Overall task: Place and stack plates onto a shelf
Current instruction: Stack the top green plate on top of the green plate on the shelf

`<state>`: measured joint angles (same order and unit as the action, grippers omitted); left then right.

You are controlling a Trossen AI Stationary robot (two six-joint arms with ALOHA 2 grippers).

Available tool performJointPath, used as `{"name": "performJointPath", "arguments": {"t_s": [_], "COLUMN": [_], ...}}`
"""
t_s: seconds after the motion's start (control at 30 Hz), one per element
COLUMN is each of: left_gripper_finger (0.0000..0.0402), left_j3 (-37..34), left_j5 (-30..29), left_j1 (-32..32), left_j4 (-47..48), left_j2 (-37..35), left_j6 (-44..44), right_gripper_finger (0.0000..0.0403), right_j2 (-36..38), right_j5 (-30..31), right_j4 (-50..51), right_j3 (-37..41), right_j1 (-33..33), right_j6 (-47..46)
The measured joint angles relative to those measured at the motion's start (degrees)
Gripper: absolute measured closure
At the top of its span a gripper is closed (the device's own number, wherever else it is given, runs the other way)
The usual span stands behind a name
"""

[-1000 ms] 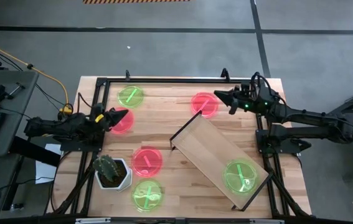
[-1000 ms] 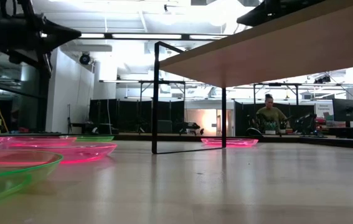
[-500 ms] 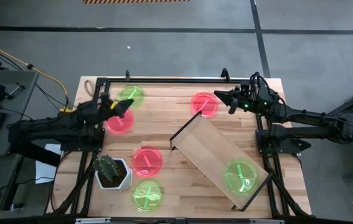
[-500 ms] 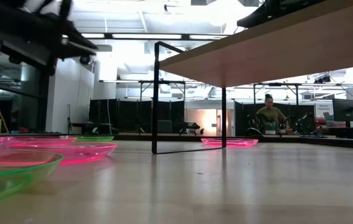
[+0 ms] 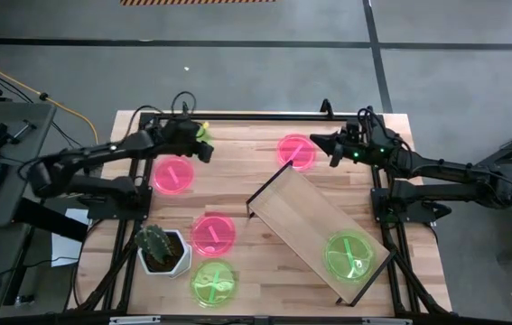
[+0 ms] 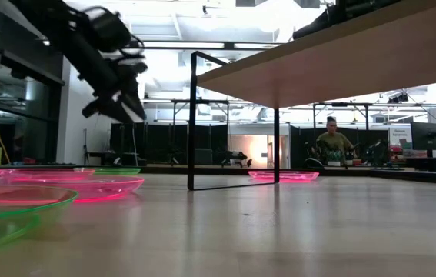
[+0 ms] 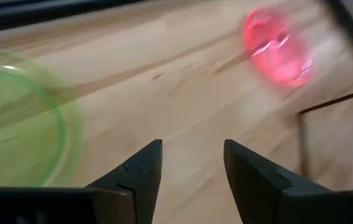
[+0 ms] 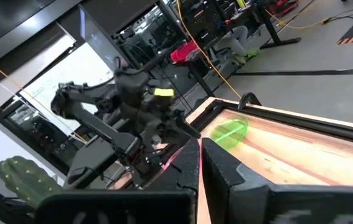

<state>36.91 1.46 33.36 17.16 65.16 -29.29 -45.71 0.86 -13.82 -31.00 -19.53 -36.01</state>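
My left gripper [image 5: 203,152] hangs open above the table's far left, tipped down, just right of a green plate [image 7: 14,118] that lies flat on the tabletop; nothing is between its fingers [image 7: 140,169]. In the high view the gripper hides that plate. Two pink plates [image 5: 173,173] [image 5: 212,233] and a green one [image 5: 212,282] lie flat on the left half. Another pink plate [image 5: 296,151] lies at the far middle, with my right gripper [image 5: 314,140] shut in the air beside it. The shelf [image 5: 305,217] stands slantwise on the right half, a green plate [image 5: 349,255] lying on its board.
A white pot with a cactus [image 5: 161,248] stands near the left front, left of the near pink and green plates. A dark frame [image 5: 237,116] runs along the table's far edge. Bare wood lies between the far plates [image 5: 242,158]. A person [image 6: 333,142] sits far off in the room.
My left gripper has swung from over the left pink plate toward the table's far edge and to the right, coming over the far green plate. It has tipped its fingers downward and opened. The plates and the shelf have stayed where they were.
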Motion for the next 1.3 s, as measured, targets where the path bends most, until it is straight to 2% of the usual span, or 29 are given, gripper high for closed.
{"name": "performJointPath", "arguments": {"t_s": [0.37,0.57,0.8,0.93,1.1,1.3], "left_gripper_finger": [0.0234,0.0234,0.0234,0.0234,0.0234,0.0248], "left_j3": [1.0,5.5,9.5,9.5,9.6,9.6], "left_j5": [-11.7,-20.3,-18.6,-21.4,-25.2,-26.1], "left_j1": [0.0,0.0,0.0,0.5,1.1,1.6], "left_j4": [1.5,1.3,1.5,1.7,2.0,2.3], "left_j2": [14.7,20.6,28.2,31.3,32.5,32.6], "left_j6": [1.6,3.9,4.0,2.5,1.2,1.5], "right_gripper_finger": [0.0403,0.0403,0.0403,0.0403,0.0403,0.0403], "right_j2": [0.0,0.0,0.0,0.0,0.0,0.0], "right_j5": [0.0,0.3,0.8,0.8,0.9,0.9], "right_j4": [2.5,3.2,3.5,3.5,3.5,3.7], "right_j3": [0.0,0.0,0.0,0.0,0.0,0.0], "right_j1": [0.0,0.0,0.0,0.0,0.0,0.0], "right_j6": [0.3,0.4,0.4,0.0,0.0,-0.2]}}
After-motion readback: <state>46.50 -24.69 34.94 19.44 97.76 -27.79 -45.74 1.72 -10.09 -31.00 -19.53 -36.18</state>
